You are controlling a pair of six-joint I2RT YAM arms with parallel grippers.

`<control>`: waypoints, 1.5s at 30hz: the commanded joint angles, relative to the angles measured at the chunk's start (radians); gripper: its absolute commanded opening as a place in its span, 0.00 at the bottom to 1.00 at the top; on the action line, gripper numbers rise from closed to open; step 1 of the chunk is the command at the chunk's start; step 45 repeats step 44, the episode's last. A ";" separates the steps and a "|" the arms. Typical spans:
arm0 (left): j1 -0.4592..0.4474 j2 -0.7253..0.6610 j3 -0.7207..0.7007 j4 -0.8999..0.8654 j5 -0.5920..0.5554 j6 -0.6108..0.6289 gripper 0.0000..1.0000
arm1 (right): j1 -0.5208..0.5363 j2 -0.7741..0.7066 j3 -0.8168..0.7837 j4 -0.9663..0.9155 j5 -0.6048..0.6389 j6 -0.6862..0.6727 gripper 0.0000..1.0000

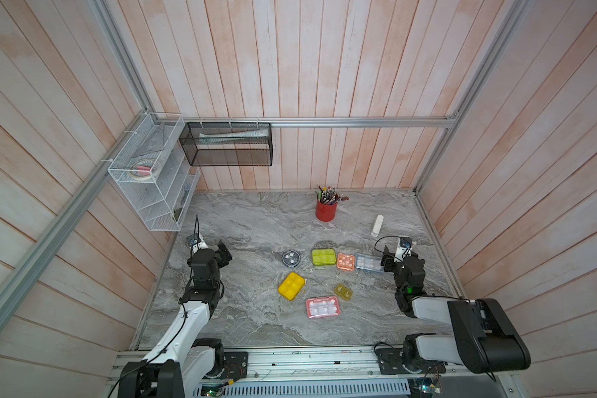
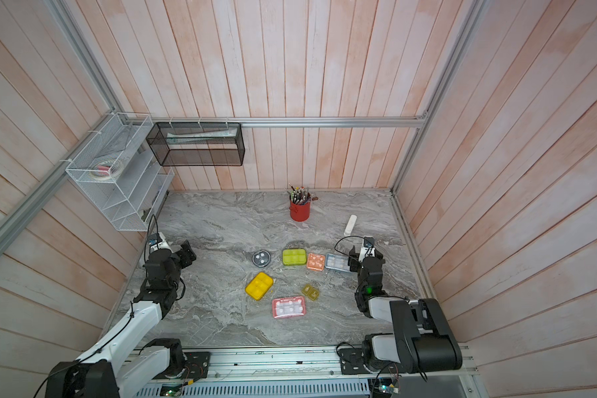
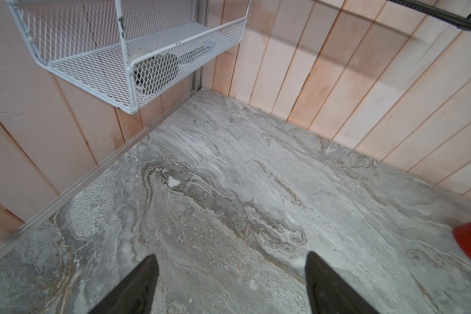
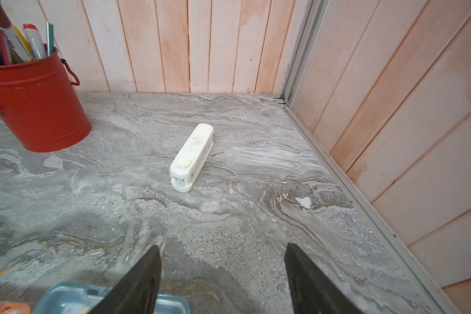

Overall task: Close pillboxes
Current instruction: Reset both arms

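Right arm (image 1: 486, 334): its black shoulder block looms largest in both top views, mounted on the metal rail (image 1: 290, 358) at the table's near edge.
Left tool (image 3: 231, 255): fingers spread wide with nothing between them, over bare table (image 3: 229, 176) by the left wall, well apart from every pillbox.
Right tool (image 4: 223, 246): fingers spread wide and empty, just beside the light blue pillbox (image 4: 74, 299).
Far row, left to right in both top views: round dark pillbox (image 1: 291, 258), lime pillbox (image 1: 323, 256), orange pillbox (image 1: 345, 261), then the light blue pillbox.
Near group: yellow pillbox (image 1: 291, 285), small olive pillbox (image 1: 343, 291), and pink-red pillbox (image 1: 323, 307) closest to the rail.
Lids: too small in the top views to tell whether any is fully shut.
Right wrist view: a corner of the light blue pillbox partly behind one finger, plus close detail of the white stick (image 4: 192, 156) lying flat and the red cup (image 4: 36, 108) of pens.
Left wrist view: mostly table and plank walls, with the white wire shelf (image 3: 136, 62) overhead and an edge of the red cup.
Top views: all seven pillboxes together mid-table, between the two arms.
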 commanded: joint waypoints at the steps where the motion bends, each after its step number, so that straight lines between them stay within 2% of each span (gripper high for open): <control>1: 0.005 0.052 -0.083 0.310 0.079 0.121 0.87 | -0.006 0.048 0.014 0.220 -0.014 -0.049 0.73; 5: 0.009 0.158 -0.153 0.526 0.093 0.184 0.87 | -0.010 0.125 0.004 0.321 -0.003 -0.044 0.74; 8: 0.013 0.238 -0.172 0.670 0.125 0.187 0.88 | -0.031 0.129 0.010 0.301 -0.011 -0.019 0.74; 10: 0.013 0.285 -0.147 0.700 0.151 0.188 0.88 | -0.046 0.147 0.007 0.329 -0.025 -0.004 0.74; 13: 0.013 0.353 -0.092 0.696 0.203 0.262 0.87 | -0.052 0.148 0.009 0.325 -0.035 -0.002 0.74; 16: 0.016 0.460 -0.160 0.936 0.201 0.262 0.88 | -0.052 0.151 -0.025 0.392 -0.051 -0.009 0.74; 18: 0.021 0.561 -0.214 1.157 0.180 0.257 0.89 | -0.052 0.171 -0.067 0.470 -0.082 -0.025 0.73; 19: 0.021 0.548 -0.208 1.110 0.180 0.256 0.90 | -0.053 0.189 -0.078 0.514 -0.098 -0.033 0.73; 21: 0.022 0.506 -0.130 0.894 0.138 0.230 0.90 | -0.050 0.216 -0.085 0.559 -0.095 -0.032 0.73; 22: 0.022 0.521 -0.112 0.894 0.105 0.227 0.91 | -0.050 0.203 -0.068 0.506 -0.075 -0.026 0.73; 23: 0.016 0.534 -0.121 0.932 0.099 0.234 1.00 | -0.052 0.196 -0.041 0.447 -0.071 -0.016 0.73; 28: 0.016 0.526 -0.120 0.914 0.102 0.231 1.00 | -0.115 0.190 0.006 0.348 -0.198 0.028 0.77; 32: 0.011 0.531 -0.108 0.903 0.129 0.253 1.00 | -0.119 0.189 0.008 0.345 -0.202 0.033 0.82; 34: 0.011 0.530 -0.099 0.880 0.157 0.263 1.00 | -0.119 0.188 0.008 0.346 -0.201 0.032 0.89; 37: 0.008 0.533 -0.094 0.876 0.155 0.266 1.00 | -0.119 0.190 0.008 0.346 -0.202 0.032 0.93; 38: 0.007 0.534 -0.092 0.871 0.153 0.267 1.00 | -0.119 0.190 0.008 0.347 -0.201 0.032 0.98; 45: 0.007 0.532 -0.097 0.878 0.153 0.267 1.00 | -0.120 0.191 0.007 0.349 -0.201 0.032 0.98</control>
